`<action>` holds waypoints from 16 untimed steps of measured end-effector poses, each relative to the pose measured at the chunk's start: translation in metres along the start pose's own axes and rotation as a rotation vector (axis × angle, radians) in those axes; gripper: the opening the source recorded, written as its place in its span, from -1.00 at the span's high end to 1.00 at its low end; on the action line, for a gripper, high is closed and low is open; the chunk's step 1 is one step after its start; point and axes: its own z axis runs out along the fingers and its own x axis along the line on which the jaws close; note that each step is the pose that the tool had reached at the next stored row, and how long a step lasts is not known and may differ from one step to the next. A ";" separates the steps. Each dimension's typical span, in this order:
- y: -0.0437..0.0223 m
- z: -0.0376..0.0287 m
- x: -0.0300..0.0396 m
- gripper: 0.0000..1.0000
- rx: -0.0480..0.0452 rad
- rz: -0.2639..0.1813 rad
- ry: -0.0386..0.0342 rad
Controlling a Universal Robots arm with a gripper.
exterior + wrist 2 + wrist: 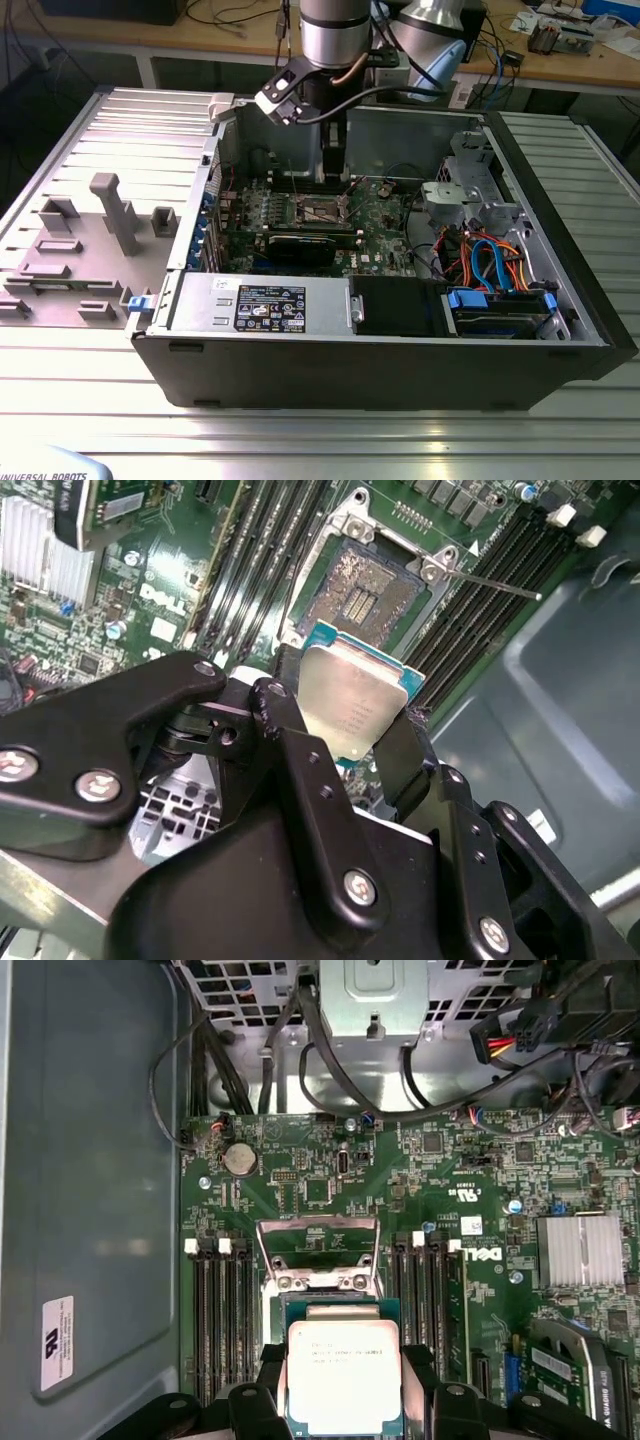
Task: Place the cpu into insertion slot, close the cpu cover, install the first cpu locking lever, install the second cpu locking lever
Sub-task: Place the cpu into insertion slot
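Pincer (345, 723) grips cpu (352, 695): flat square, dull silver top, green edge.

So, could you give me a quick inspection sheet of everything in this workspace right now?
Surface: ribbed metal table carrying an open computer case.
Job's things: cpu held close to the insertion slot, not yet seated; the slot is bare; cpu cover raised.
Clutter: grey fixture blocks on the exterior view's left.
Grippers: gripper shut on the cpu's edges.
Cables: orange and blue cables inside the case.
Surroundings: workbench with wires behind.
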 end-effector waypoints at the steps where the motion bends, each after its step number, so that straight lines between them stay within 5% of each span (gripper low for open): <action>1: -0.0005 0.0019 0.0004 -0.08 -0.0001 0.000 0.0001; 9: -0.0053 0.0210 0.0026 -0.08 -0.0001 0.000 0.0007; 16: -0.0065 0.0214 0.0026 -0.08 0.0000 0.000 0.0007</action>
